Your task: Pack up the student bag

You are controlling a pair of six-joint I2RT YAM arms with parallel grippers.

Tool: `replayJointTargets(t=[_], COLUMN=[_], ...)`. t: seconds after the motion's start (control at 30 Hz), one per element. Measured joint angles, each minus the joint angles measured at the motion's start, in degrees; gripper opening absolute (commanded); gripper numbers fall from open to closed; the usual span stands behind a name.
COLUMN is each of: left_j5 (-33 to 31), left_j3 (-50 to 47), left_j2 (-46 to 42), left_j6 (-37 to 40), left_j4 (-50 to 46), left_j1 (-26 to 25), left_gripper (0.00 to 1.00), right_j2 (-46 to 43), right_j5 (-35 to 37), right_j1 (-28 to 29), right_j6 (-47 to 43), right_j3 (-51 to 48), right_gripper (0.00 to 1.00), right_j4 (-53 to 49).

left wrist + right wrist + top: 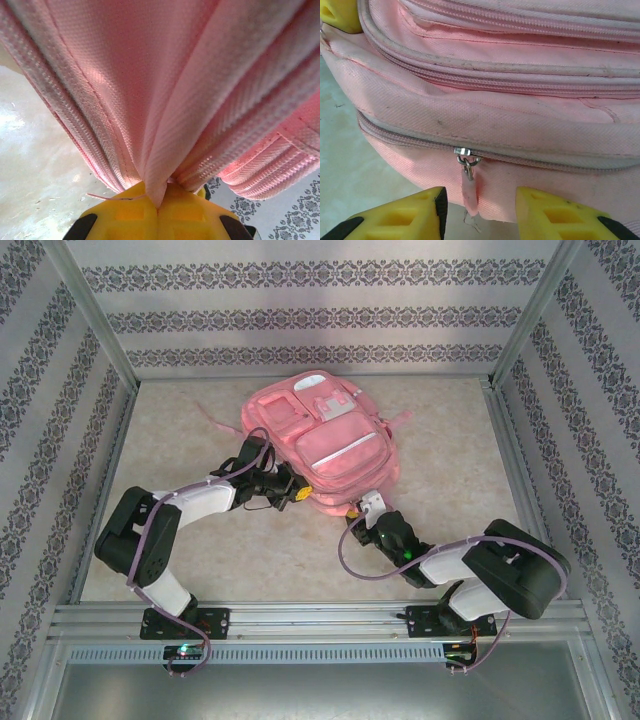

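Two-arm station, seen from above and from both wrists. The left arm is folded with its elbow swung out to the left and its forearm directed rightward. The left gripper [293, 495] is brought to the near left edge of the student bag [322, 435]. In the left wrist view, the yellow fingertips of this gripper [157, 206] are pressed together on a fold of the bag's pink fabric [175, 75].

The right arm is bent sharply at the right, with its forearm reaching leftward to the bag's near edge. The right gripper [366, 506] is held with its yellow fingers spread [480, 202]. A zip pull [468, 172] hangs between them, and contact cannot be made out.

The bag [520, 115] lies flat at the middle of the table [455, 465], pockets upward. Its long axis runs away from the arms, its far end leaning slightly left.
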Motion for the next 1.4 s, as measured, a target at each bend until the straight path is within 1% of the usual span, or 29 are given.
replayJointTargets(t=[0.17,0.27,0.43,0.57,0.63,0.7,0.73,0.77,0.83,0.93,1.07,1.23,1.4], left_j5=[0.2,0.3,0.3,-0.2,-0.5,-0.7,-0.7,-0.7,-0.7,-0.2,0.8,-0.3,-1.3], left_j3=[0.0,0.0,0.0,0.0,0.0,0.0,0.0,0.0,-0.1,-0.7,-1.3,-1.2,0.5], left_j2=[0.4,0.8,0.9,1.1,1.5,1.7,1.8,1.8,1.8,1.8,0.9,-2.4,-2.8], left_j6=[-0.3,-0.4,-0.4,-0.7,-1.0,-1.3,-1.5,-1.6,-1.7,-1.9,-1.2,2.8,7.8], left_j4=[0.7,0.9,1.3,2.2,3.0,3.8,4.0,4.1,4.3,4.5,3.5,-1.3,-6.4], left_j1=[0.0,0.0,0.0,0.1,0.1,0.2,0.2,0.2,0.3,1.2,3.3,6.3,7.3], left_gripper=[0.00,0.00,0.00,0.00,0.00,0.00,0.00,0.00,0.00,0.00,0.00,0.00,0.00], right_j2=[0.0,1.8,6.5,10.6,12.2,13.7,14.0,14.1,13.8,11.2,4.2,-4.5,-9.2], right_j5=[0.0,-0.1,-1.0,-1.5,-1.7,-1.9,-2.0,-2.1,-2.1,-2.6,-4.0,-7.0,-10.0], right_j1=[-1.1,-1.5,-3.3,-4.1,-4.1,-4.1,-4.1,-4.1,-4.1,-4.1,-4.1,-5.4,-6.2], right_j6=[0.0,0.0,-0.5,-1.0,-1.2,-1.2,-1.3,-1.2,-0.9,-0.9,-1.0,1.3,4.2], right_j3=[0.0,0.7,3.7,6.4,7.8,8.7,8.9,8.9,8.9,8.8,8.3,8.0,11.3], right_gripper=[0.42,0.42,0.37,0.27,0.19,0.07,0.03,0.00,0.00,0.00,0.00,0.00,0.00], right_j4=[-0.3,-0.3,1.2,2.8,3.3,4.0,4.2,4.4,4.0,1.1,-6.3,-16.4,-29.2])
